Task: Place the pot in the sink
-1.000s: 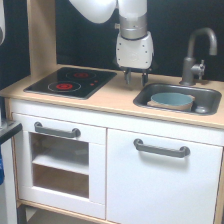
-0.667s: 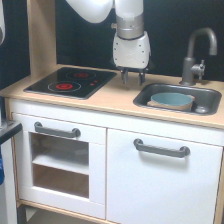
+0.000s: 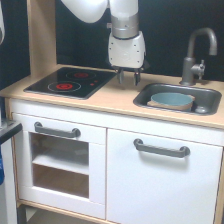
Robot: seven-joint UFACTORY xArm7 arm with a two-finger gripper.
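**Pot in basin: clear away cleanly**

Small round blue-grey pot [image 3: 171, 100] with tan rim band sitting inside rectangular dark grey metal sink [image 3: 145, 98]. Gripper [image 3: 129, 78] above light wood countertop [image 3: 115, 97], empty, fingers slightly spread. Judged best: lift straight, avoiding grey tap [image 3: 196, 57].

White arm coming in from the top, bent at the elbow, forearm and wrist hanging straight down, pincer [image 3: 128, 77] pointing downward, its two short dark fingers [image 3: 120, 78] slightly parted, nothing between them, tips just above the bench [image 3: 115, 100]
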